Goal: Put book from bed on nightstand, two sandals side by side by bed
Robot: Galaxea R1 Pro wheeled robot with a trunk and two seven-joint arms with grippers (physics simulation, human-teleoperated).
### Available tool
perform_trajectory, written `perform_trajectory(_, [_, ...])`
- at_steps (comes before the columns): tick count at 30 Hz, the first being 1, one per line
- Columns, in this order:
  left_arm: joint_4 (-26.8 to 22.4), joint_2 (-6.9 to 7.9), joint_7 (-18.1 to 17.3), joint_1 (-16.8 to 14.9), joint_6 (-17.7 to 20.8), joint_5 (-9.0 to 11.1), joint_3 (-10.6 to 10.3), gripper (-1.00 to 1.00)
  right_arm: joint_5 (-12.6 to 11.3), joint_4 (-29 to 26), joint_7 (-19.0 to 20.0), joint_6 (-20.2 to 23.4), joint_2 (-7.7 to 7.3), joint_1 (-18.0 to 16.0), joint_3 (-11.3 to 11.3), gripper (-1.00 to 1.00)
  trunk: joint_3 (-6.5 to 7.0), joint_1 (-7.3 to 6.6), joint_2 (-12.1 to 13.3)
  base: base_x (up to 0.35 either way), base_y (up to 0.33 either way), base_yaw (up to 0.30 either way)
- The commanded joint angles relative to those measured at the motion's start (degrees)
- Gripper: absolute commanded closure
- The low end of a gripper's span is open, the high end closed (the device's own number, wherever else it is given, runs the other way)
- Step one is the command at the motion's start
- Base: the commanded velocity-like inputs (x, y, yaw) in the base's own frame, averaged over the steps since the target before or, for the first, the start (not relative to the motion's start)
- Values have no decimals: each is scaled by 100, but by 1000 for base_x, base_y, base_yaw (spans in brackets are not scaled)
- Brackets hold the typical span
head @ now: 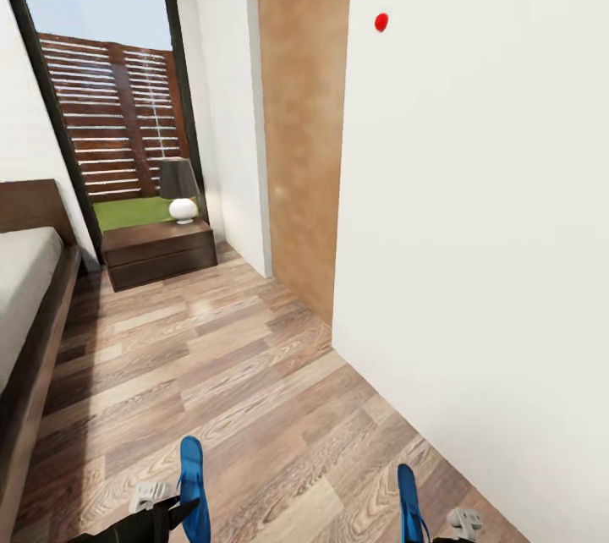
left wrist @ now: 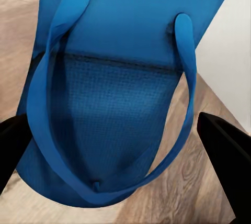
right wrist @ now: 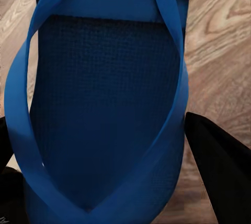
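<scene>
While I hold one blue sandal (head: 193,488) in the left gripper (head: 165,509) and the other sandal (head: 411,505) in the right gripper (head: 448,526), low in frame, either could slip; the bed (head: 25,298) sits at left.

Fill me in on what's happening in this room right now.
The robot carries one blue sandal in each gripper: the left gripper holds the left sandal and the right gripper holds the right sandal, both held above the wood floor. The bed lies along the robot's left, with a nightstand and lamp ahead by the window. Neither sandal is set down yet.
</scene>
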Motion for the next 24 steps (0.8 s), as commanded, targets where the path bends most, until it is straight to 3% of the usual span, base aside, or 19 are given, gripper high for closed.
perform_trajectory(1, [-3, -7, -36, -11, 19, -47, 49, 100, -36, 20, 23, 4, -2, -2, -26, 100, -6, 2, -2, 322, 0, 291])
perform_trajectory(20, [-3, -18, -45, -11, 19, -46, 42, 100, -36, 55, 29, -53, -2, -3, -25, 100, -6, 2, -2, 325, 0, 290])
perform_trajectory(24, [-3, -18, -45, -11, 19, -46, 42, 100, -36, 55, 30, -53, -2, -4, -25, 100, -6, 2, -2, 328, 0, 123])
